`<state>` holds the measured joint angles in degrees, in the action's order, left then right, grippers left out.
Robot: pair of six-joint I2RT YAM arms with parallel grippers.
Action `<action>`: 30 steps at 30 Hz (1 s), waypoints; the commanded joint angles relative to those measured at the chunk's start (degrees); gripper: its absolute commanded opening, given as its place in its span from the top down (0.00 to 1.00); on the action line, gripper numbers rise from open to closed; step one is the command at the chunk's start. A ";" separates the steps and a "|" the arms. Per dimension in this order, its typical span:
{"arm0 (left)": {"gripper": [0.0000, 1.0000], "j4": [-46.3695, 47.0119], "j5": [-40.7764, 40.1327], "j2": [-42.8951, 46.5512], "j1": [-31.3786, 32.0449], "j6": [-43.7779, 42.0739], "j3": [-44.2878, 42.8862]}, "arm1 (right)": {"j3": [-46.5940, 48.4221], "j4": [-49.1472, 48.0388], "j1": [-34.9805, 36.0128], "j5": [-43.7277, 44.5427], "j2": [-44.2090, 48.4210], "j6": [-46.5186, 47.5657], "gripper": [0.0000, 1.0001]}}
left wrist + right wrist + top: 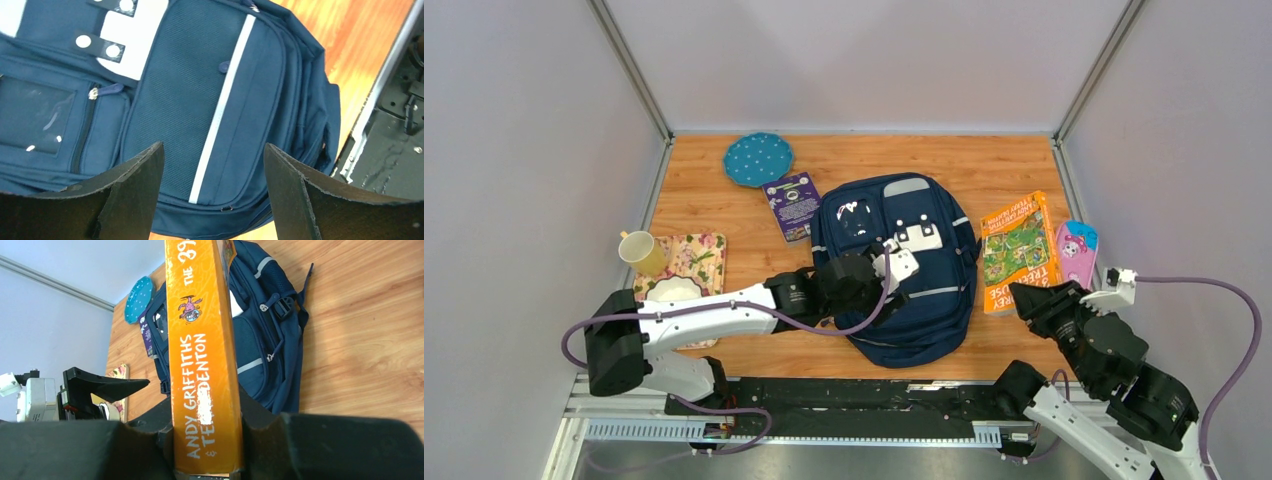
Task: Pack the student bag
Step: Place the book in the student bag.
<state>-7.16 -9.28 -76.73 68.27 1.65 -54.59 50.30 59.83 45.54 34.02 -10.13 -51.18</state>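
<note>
Far left on the light wooden table (864, 155): a pale yellow ceramic mug (641, 252) stands at the far-left corner of a flat floral-print tray (694, 262). A small white label is printed on the tray's middle, partly behind the left arm. Further back is a round teal plate w/ white dots (758, 159). Just near-right of it lies a small purple printed booklet (792, 206), its right edge up against the bag's side; touching or not, can't tell.

Middle: the navy blue fabric backpack (924, 300) lies flat, front side up, approx. centre of the table. Its long axis runs near-to-far, leaning slightly left at the far end. The grey top handle points to the back wall, and the bottom end sits at the table's near edge, by the arm bases. A thin light-grey stripe crosses the lower front pocket, w/ a white square patch higher up.

The left gripper (879, 290) hangs over the bag's front, reaching in from the left. In its wrist view the black fingers (135, 195) are spread wide w/ nothing between them, and the lower pocket and stripe are right below.

Right of the bag: an orange paperback book w/ illustrated cover (1016, 245), just beside the bag, long axis also near-to-far. The right gripper (1032, 298) is at the book's near end. The wrist view shows its jaws pinching the orange spine across the book's thickness. A pink oval pencil case (1077, 252) lies just right of the book, near the right wall.
</note>
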 commanded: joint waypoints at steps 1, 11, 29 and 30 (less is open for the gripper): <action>0.21 -4.09 7.77 -2.01 0.28 -4.29 -3.51 | 2.61 -0.42 -0.10 2.98 2.57 -1.90 1.00; 0.25 -4.18 21.49 -8.43 4.15 -0.77 -5.96 | 0.06 -0.77 -0.10 0.44 2.40 -4.02 1.00; 0.42 0.13 19.56 -17.75 6.17 3.36 -8.25 | -0.91 -0.86 -0.10 0.26 2.66 -5.33 1.00; 0.47 0.39 19.47 -18.01 6.17 3.62 -8.43 | -1.00 -0.86 -0.10 0.26 2.66 -5.60 1.00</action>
<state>-10.31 11.25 -94.11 74.30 3.70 -60.40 48.64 64.05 45.54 32.93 -7.49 -55.29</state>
